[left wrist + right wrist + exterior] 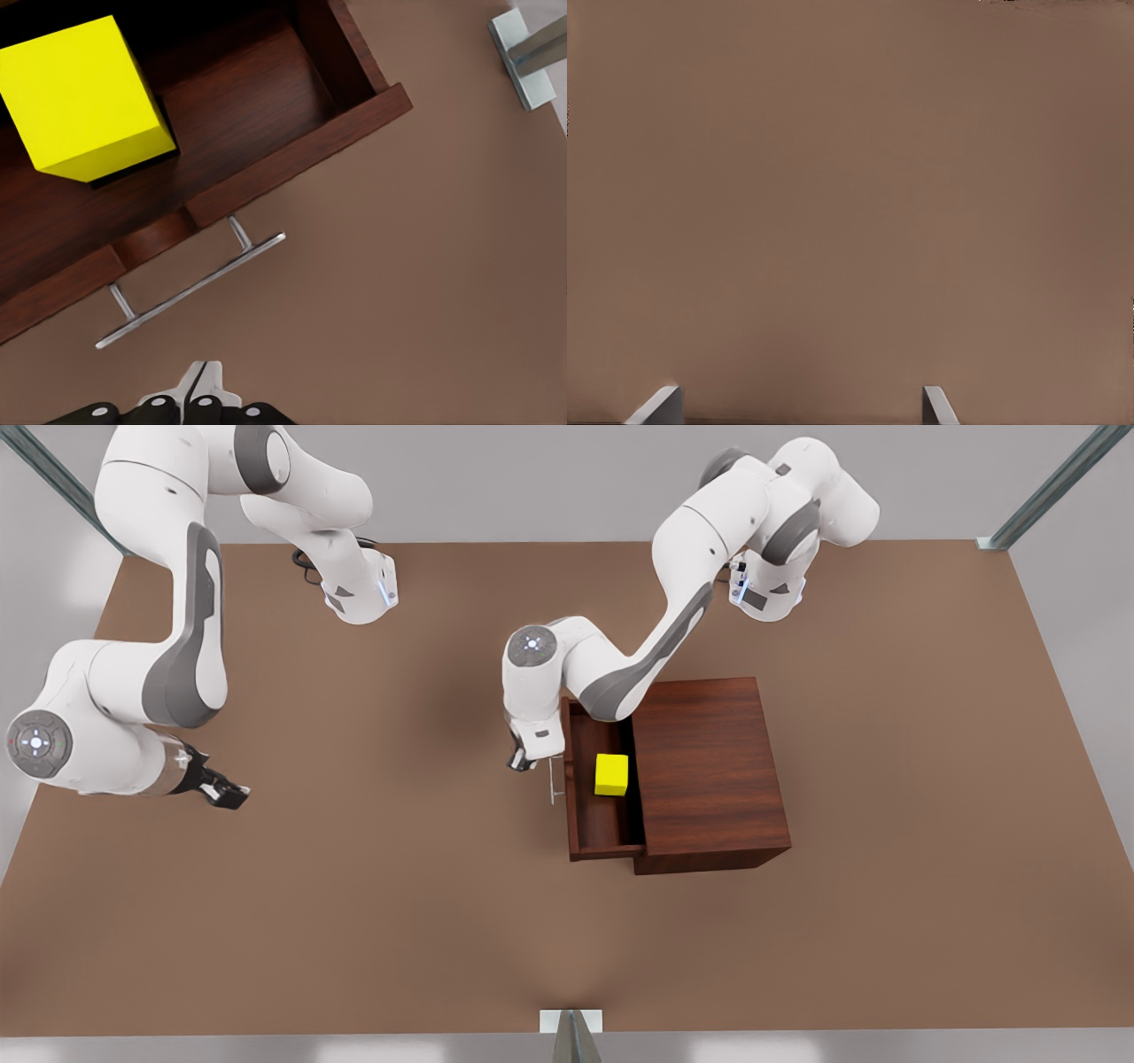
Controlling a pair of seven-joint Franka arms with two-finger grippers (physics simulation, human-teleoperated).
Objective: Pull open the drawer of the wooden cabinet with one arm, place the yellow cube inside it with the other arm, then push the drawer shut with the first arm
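Two of the three steps looked finished: the drawer (595, 797) stood pulled out of the cabinet (709, 775) toward the front view's left, and the yellow cube (611, 774) sat on the drawer floor, close to the cabinet's mouth. What remained was the push to shut it.

The left gripper (523, 760) hung just beside the drawer front, on the outer side of the thin silver handle (555, 779) and not touching it. In the left wrist view its fingertips (202, 390) were pressed together with nothing between them, and the handle (190, 290) lay a little beyond them, with the cube (80, 97) farther in on the drawer floor (239, 97).

The right gripper (223, 790) waited well apart at the front view's left, over bare table (372, 886). Its two fingers (660, 407) were spread wide and held nothing (the right wrist view looked down on brown table (850, 195) alone).

I judged the next move to belong to the left arm: bring the closed fingers against the drawer front or the handle and press squarely toward the cabinet. A push off-centre might skew the drawer, and a fast one might slide the cube, so a steady, straight shove seemed called for.
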